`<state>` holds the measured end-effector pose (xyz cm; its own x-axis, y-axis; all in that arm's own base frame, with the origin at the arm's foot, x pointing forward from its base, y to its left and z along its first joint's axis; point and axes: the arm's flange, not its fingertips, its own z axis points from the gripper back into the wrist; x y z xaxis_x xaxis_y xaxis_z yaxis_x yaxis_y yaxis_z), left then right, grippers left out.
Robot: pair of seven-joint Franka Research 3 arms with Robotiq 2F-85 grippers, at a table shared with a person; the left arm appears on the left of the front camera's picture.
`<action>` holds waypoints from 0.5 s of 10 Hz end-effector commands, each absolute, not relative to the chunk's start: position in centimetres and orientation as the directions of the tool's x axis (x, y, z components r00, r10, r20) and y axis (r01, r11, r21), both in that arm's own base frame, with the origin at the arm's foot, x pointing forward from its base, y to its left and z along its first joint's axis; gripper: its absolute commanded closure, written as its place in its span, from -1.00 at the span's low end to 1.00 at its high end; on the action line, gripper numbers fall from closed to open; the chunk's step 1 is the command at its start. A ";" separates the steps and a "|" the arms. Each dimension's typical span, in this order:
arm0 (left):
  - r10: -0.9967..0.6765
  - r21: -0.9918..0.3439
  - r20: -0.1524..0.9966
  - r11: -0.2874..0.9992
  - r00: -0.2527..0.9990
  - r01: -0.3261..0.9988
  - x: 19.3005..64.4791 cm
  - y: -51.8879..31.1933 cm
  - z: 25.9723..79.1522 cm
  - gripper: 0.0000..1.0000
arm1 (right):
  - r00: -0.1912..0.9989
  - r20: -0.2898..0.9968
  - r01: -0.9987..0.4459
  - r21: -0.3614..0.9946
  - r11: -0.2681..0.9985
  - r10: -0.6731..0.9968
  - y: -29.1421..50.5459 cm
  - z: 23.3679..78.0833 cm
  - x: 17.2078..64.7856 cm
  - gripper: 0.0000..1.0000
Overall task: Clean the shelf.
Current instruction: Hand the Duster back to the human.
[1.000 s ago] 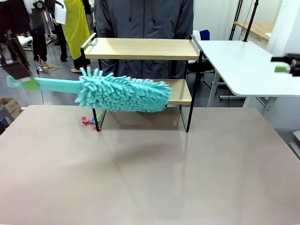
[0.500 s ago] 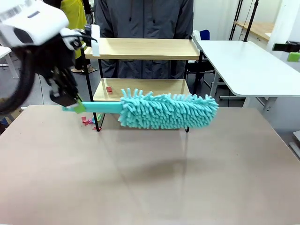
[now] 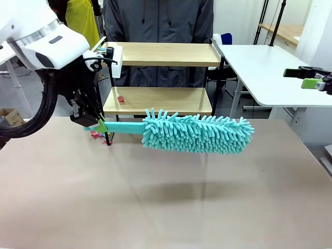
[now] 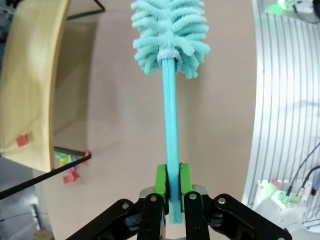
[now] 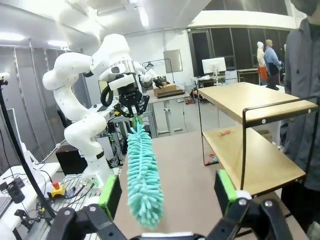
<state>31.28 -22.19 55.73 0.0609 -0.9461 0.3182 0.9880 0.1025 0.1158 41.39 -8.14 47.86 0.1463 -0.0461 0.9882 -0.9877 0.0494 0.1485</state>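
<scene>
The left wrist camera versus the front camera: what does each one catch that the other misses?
Left wrist view alone: the green pads seen close, clamped on either side of the duster's flat handle.

Front view alone: the person standing behind the shelf, the shelf's top board, and the right gripper at the picture's right edge.

Both: the left gripper holding the turquoise duster above the table, the shelf's lower board with a small red scrap, and the coloured scraps by its leg.

We see a beige tabletop [image 3: 155, 207] in the foreground, small red and green scraps [image 3: 96, 134] lying on it, a white side table [image 3: 270, 72] at right, and a person in a grey jacket [image 3: 161, 21] standing behind.
</scene>
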 end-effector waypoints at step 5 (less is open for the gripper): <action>-0.944 0.124 0.320 0.119 0.074 0.985 30.8 -22.3 56.2 0.74 | 0.154 0.980 -0.986 0.146 0.075 0.123 -3.3 44.3 38.0 -1.00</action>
